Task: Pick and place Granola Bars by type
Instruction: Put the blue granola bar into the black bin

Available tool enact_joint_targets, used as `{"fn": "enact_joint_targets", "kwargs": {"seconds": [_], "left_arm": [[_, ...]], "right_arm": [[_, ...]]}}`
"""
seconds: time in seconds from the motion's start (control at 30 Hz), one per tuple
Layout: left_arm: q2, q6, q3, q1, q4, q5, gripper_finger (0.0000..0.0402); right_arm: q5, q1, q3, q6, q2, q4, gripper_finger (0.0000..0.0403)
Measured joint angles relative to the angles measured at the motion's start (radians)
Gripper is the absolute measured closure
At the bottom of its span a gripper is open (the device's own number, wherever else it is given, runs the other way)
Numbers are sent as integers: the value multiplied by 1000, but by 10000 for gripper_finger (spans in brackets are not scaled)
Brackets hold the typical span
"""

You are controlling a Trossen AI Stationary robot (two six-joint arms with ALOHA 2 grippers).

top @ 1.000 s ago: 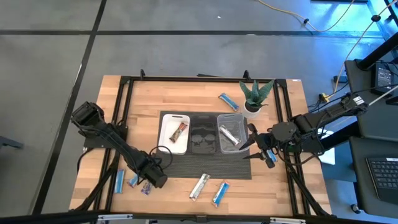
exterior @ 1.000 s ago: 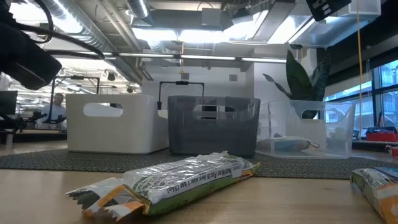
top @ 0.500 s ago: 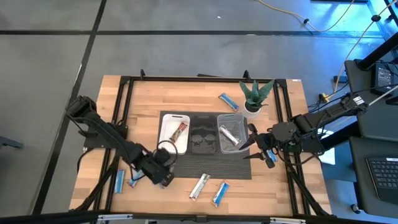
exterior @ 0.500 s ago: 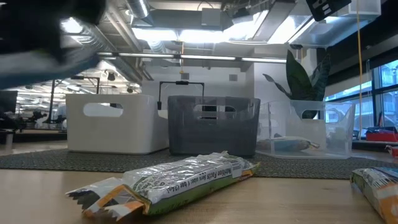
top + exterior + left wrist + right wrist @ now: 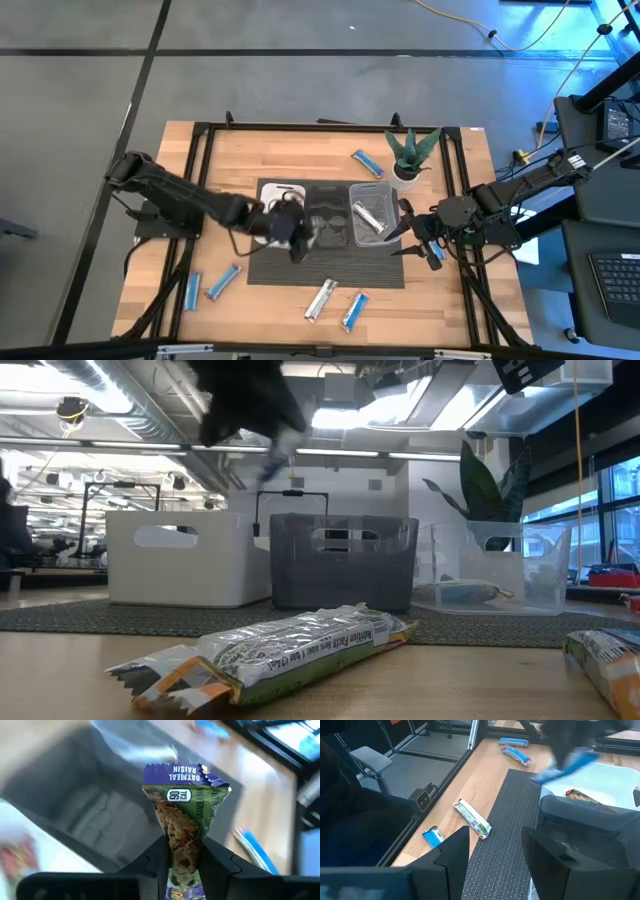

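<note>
My left gripper [image 5: 299,243] is shut on a purple-and-green granola bar [image 5: 182,810] above the black tray [image 5: 330,200]. The low view shows this gripper high up [image 5: 245,400]. My right gripper [image 5: 405,232] waits open and empty beside the clear tray [image 5: 372,190], which holds a silver bar [image 5: 368,218]. A red bar [image 5: 582,797] lies in the white tray [image 5: 272,192]. Two blue bars [image 5: 192,290] [image 5: 222,283] lie flat at the table's near left. A silver bar [image 5: 321,299] and a blue bar [image 5: 354,310] lie near the front edge. My left gripper pinches the purple-and-green bar between its two fingers, by the wrapper's long side edges near one end [image 5: 181,851]. The other end, with its crimped purple edge [image 5: 185,770], sticks out past the fingertips. The bar is lifted clear, above the black tray.
A potted plant [image 5: 410,155] stands behind the clear tray, with a blue bar [image 5: 366,163] next to it. Another blue bar [image 5: 436,256] lies by my right gripper. The three trays stand on a dark mat [image 5: 300,272]. A black frame [image 5: 200,150] borders the table.
My left gripper has risen from the table's near left, carrying the purple-and-green bar, and swung toward the right and far side to above the trays. The bar is lifted clear of the table. The two blue bars there stay where they were.
</note>
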Motion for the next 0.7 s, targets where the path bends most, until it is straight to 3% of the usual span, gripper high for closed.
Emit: {"fn": "enact_joint_targets", "kwargs": {"seconds": [0.33,0.7], "left_arm": [[31,81,-9,152,29,-76,322],[171,122,-10,189,136,25,322]], "right_arm": [[0,0,0,-3,0,0,221],[0,0,0,-47,0,-1,221]]}}
